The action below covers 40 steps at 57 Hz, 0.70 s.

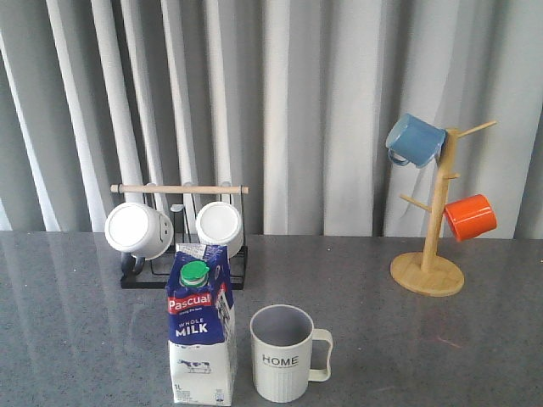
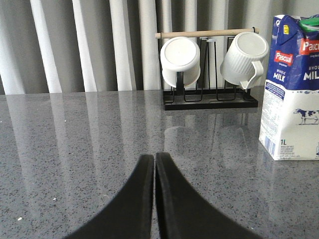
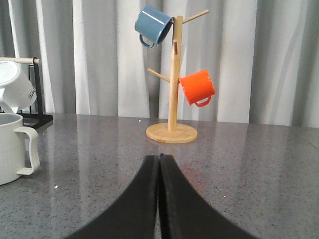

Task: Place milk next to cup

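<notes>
From the front you see the milk [image 1: 202,335] upright just left of the cup [image 1: 283,352], so placing looks done; your left wrist shows the left gripper [image 2: 155,162] closed and empty, carton off to one side, and your right wrist shows the right gripper [image 3: 159,162] likewise closed on nothing, so only parking remains.

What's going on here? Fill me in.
Nothing is being handled. The milk stands upright on the table just left of the cup, close beside it. The left gripper and right gripper are both shut, empty and clear of both. Judging by the layout, the placing looks done.
</notes>
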Available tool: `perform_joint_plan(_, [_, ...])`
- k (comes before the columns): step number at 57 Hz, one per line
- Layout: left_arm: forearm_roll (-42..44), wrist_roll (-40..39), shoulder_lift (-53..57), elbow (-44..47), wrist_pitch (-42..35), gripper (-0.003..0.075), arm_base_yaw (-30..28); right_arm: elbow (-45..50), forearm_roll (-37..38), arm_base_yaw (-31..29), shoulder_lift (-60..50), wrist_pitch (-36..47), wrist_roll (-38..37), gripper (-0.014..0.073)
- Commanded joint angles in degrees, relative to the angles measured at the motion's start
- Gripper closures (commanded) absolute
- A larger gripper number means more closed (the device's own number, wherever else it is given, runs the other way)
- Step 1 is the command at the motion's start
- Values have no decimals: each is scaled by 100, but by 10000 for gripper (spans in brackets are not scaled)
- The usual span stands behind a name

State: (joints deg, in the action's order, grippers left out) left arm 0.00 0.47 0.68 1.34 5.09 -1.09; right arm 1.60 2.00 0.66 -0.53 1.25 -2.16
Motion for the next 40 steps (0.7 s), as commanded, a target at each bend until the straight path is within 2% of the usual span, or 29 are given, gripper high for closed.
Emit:
perform_joint_plan(1, [-83,-5,71,-156,-383,726,11,58,-17,-27,-97,298,-7,602])
perform_joint_plan(40, [-83,-5,71,-156,-383,726,11,58,-33,-27,-91,295,-60,602])
